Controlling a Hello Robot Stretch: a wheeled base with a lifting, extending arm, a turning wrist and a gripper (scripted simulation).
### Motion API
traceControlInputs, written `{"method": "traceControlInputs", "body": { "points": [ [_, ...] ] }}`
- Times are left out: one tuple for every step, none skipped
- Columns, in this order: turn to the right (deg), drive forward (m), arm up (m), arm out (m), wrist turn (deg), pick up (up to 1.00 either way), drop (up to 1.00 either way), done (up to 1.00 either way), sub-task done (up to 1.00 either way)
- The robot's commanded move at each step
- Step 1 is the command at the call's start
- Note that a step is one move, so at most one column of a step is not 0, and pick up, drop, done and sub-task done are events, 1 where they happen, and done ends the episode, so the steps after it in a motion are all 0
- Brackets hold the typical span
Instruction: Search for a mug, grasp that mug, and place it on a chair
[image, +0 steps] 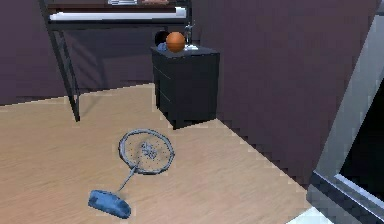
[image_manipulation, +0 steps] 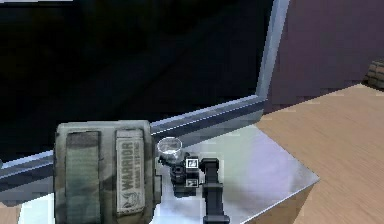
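Note:
A small pale cup-shaped thing (image_manipulation: 168, 150) stands on the white tabletop (image_manipulation: 260, 165) in the arm side view, just in front of a big black screen. My arm (image_manipulation: 214, 200) rises from the bottom edge, and the gripper (image_manipulation: 174, 166) ends right at that pale thing, with the two white marker squares (image_manipulation: 192, 160) beside it. The thing rests on the surface at the gripper's far end, so I cannot tell whether the gripper holds anything.
An olive-green bag (image_manipulation: 105, 180) stands on the tabletop left of the gripper. The grey-framed screen (image_manipulation: 130, 60) rises behind it. In the forward view a dark cabinet (image: 187, 82) carries an orange ball (image: 175, 41), a dark desk (image: 110, 20) stands left of it, and a round racket (image: 143, 152) lies on the wooden floor.

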Motion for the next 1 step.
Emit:
{"method": "traceControlInputs", "body": {
  "points": [
    [0.0, 0.0, 0.26, 0.0, 0.0, 0.0, 0.0, 0.0, 0.0]
  ]
}}
